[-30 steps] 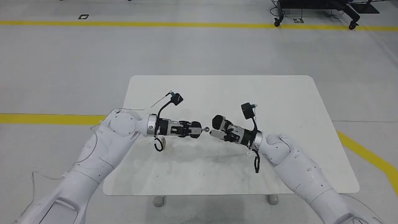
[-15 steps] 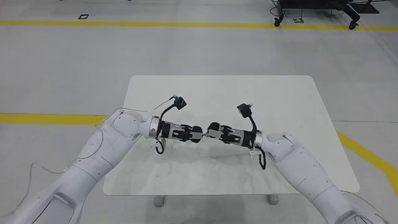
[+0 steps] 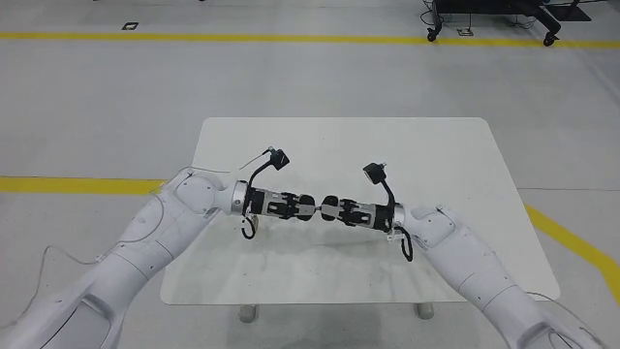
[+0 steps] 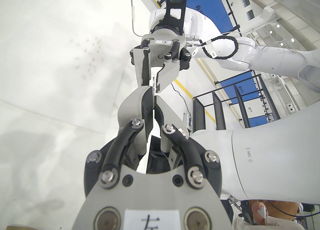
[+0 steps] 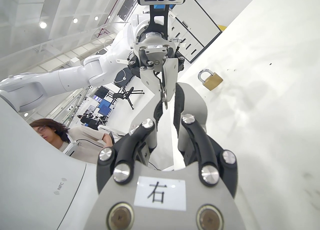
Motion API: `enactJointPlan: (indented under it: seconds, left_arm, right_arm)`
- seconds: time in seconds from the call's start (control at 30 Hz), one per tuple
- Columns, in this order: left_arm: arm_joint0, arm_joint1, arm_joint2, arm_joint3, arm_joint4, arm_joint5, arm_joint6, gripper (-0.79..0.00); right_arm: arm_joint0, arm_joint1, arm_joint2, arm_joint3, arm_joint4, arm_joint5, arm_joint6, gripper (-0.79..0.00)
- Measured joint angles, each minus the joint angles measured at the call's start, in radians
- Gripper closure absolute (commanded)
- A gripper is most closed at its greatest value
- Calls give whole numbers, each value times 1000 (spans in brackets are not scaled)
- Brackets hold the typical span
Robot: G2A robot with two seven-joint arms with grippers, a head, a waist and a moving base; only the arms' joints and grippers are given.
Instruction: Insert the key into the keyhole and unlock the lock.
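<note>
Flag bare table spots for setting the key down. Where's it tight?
Free: table strip along the far edge, and the middle of the near edge. Tight: centre, where left pincer and right pincer meet tip to tip at the key; also around the padlock lying under the left pincer.

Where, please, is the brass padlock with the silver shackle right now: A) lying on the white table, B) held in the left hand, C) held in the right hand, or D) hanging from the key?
A: the right wrist view shows the brass padlock with the silver shackle lying on the white table with nothing touching it, while the left hand grips only the small silver key.
</note>
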Motion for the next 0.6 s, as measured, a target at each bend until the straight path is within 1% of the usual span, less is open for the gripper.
enactJointPlan:
  seconds: [0.1, 0.13, 0.17, 0.27, 0.4, 0.47, 0.6]
  left_arm:
    - [-8, 4, 18, 0, -6, -5, 5, 0]
    - [-12, 5, 24, 2, -10, -6, 6, -640]
    - [-14, 6, 27, 4, -16, -9, 8, -785]
    - [-26, 9, 34, 16, -7, -21, 21, -785]
    - [-28, 18, 24, 18, 9, -78, 77, -785]
    - [-26, 31, 5, 23, 24, -115, 114, -785]
    - [-8, 67, -64, 29, 94, -173, 181, -785]
  right_arm:
    - [3, -1, -2, 3, 7, -6, 10, 0]
    - [3, -1, -2, 4, 10, -10, 13, 0]
    - [3, -1, -2, 4, 12, -13, 16, 0]
    - [2, 1, 1, 4, 16, -26, 25, 0]
    - [-9, 9, 24, 9, 34, -65, 21, 0]
    - [-19, 19, 57, 13, 37, -95, 7, 0]
    - [-68, 45, 152, -33, 20, -97, -33, 0]
